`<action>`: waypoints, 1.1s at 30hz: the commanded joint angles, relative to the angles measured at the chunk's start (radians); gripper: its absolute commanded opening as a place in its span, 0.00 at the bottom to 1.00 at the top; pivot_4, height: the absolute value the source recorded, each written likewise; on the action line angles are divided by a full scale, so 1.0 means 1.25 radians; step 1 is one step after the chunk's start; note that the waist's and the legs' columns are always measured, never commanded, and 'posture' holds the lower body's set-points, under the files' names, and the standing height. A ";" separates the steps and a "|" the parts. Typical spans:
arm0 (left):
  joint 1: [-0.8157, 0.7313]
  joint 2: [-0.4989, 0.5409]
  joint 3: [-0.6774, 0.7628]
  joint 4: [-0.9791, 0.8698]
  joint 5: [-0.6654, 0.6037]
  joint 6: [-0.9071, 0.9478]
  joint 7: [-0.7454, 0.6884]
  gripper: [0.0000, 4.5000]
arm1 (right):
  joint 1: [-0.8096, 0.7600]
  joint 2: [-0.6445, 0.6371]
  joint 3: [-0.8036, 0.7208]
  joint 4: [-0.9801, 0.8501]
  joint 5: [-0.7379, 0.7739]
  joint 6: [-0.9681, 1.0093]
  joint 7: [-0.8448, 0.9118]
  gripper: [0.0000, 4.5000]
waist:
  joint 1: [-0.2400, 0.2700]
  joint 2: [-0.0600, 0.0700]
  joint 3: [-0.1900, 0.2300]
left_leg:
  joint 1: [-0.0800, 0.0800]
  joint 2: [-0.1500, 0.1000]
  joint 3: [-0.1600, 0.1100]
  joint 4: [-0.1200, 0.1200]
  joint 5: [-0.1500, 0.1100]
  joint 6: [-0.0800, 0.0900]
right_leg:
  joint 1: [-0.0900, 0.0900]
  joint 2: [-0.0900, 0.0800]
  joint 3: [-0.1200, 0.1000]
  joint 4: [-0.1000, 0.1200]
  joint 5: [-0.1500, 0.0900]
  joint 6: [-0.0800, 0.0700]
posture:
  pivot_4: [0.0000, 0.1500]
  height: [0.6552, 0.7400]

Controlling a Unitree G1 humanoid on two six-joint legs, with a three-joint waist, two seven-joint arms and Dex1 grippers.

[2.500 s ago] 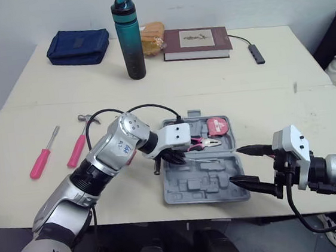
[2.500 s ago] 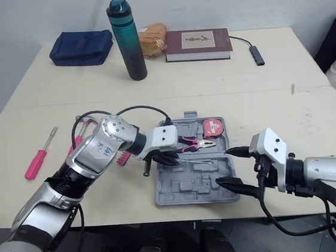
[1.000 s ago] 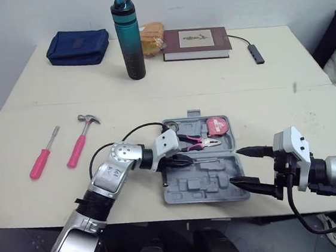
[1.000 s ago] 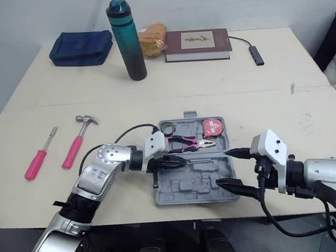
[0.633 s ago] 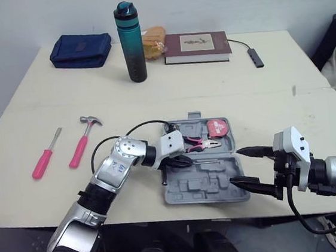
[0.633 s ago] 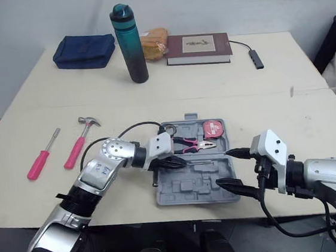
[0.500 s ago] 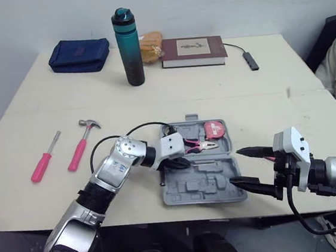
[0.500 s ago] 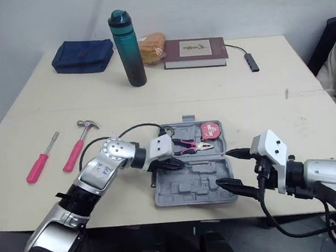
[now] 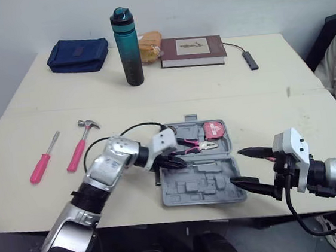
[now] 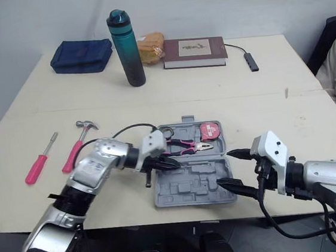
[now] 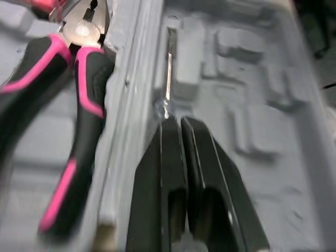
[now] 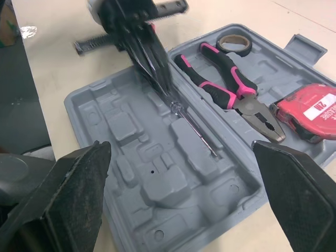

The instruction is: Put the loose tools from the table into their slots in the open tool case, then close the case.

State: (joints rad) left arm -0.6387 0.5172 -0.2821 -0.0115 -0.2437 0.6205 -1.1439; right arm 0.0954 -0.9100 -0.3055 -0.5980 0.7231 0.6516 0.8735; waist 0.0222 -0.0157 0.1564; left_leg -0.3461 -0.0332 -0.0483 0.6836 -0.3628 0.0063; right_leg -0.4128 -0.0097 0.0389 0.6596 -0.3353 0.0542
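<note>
Left pincer (image 11: 178, 122): fingers pressed together, tips down in the front half of the tool case (image 9: 222, 186), right at the near end of a thin metal shaft (image 11: 168, 68). Whether the shaft is actually nipped cannot be told.
Right pincer (image 9: 237, 167): spread wide, nothing held, parked just off the case edge nearest to it.
Shaft: laid in a groove straight ahead of the left tips, beside the ridge that divides the case's two halves.
Pliers (image 9: 197, 145): already seated just across that ridge from the left tips, with the tape measure (image 9: 213, 129) bedded beyond them.
Hammer (image 9: 80, 141) and pink screwdriver (image 9: 44, 157): out on the bench (image 9: 260, 92), well apart from the left pincer on its outer side, not yet slotted.
Step in hand: the shaft is judged to be getting seated. It should be pressed flat along its groove and seen to lie level. Then the tips are best lifted straight up, so that nothing is dragged out.
Views: the closed tips and the shaft's near end are made plain by the left wrist view. The shaft's full length and the empty moulded slots are laid out by the right wrist view. The loose tools are given by the head views.
</note>
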 commanded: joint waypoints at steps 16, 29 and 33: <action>0.587 0.147 0.794 -0.357 -0.289 0.234 0.221 0.98 | 0.195 -0.058 -0.379 0.305 -0.091 -0.071 0.183 1.00 | 0.002 0.002 0.002 | 0.002 0.000 0.000 -0.002 -0.003 0.005 | 0.003 -0.001 0.000 -0.003 0.000 -0.001 | 1.00 1.00; 0.686 0.171 0.896 -0.322 -0.324 0.195 0.263 0.98 | 0.191 -0.061 -0.403 0.416 -0.128 -0.135 0.234 1.00 | 0.000 0.003 0.004 | 0.009 0.000 0.002 -0.013 -0.003 0.005 | 0.006 -0.002 0.002 -0.006 -0.001 -0.001 | 1.00 1.00; 0.667 0.171 0.865 -0.346 -0.340 0.205 0.290 0.98 | 0.170 -0.056 -0.383 0.411 -0.127 -0.137 0.237 1.00 | -0.005 0.005 0.005 | 0.009 0.000 0.002 -0.014 -0.003 0.004 | 0.005 -0.001 0.002 -0.006 -0.001 -0.002 | 1.00 1.00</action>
State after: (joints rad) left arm 0.2005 0.7174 0.7961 -0.4196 -0.6492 0.8752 -0.7955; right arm 0.3125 -0.9723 -0.7812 -0.0710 0.5598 0.4971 1.1648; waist 0.0164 -0.0099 0.1626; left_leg -0.3348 -0.0331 -0.0455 0.6654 -0.3660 0.0107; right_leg -0.4069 -0.0112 0.0414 0.6526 -0.3365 0.0519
